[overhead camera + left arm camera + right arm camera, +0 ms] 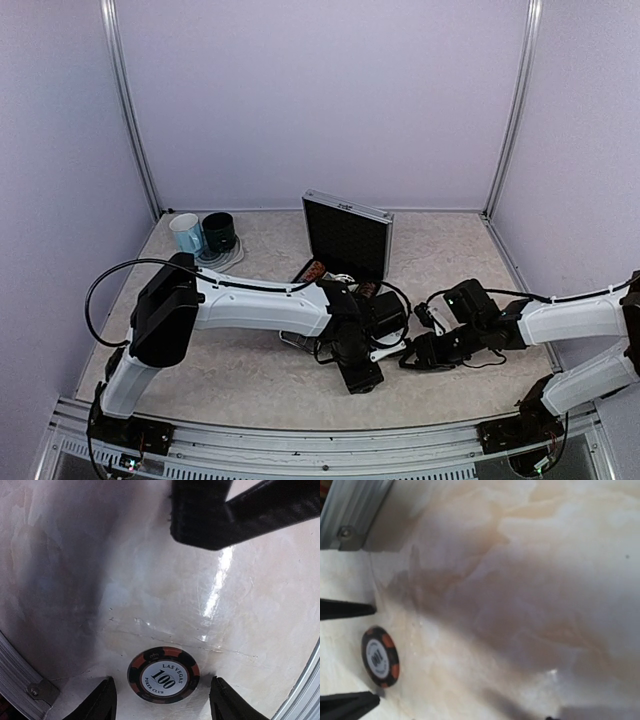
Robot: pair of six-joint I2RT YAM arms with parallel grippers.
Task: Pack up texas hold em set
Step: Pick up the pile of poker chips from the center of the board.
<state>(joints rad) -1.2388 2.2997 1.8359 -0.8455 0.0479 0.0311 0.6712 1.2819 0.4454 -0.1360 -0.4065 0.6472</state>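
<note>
Currently: left gripper (162,682), jaws released, fingers (102,702) set either side of the item without touching it, a stance that reads as lined up for a pinch. Item: one round black-and-orange poker chip (163,674), white centre marked 100, flat on the pale marbled tabletop (75,555), just off the near corner of the square silver ribbed aluminium case (350,206), outside it. Right gripper (412,352): beyond the chip, on the side away from that case; jaws part open. Case lid upright, presumably to receive chips.

A light-blue mug (185,233) stands beside a dark mug (219,231) being borne by a plate (233,256) at the table's (230,385) far left.
</note>
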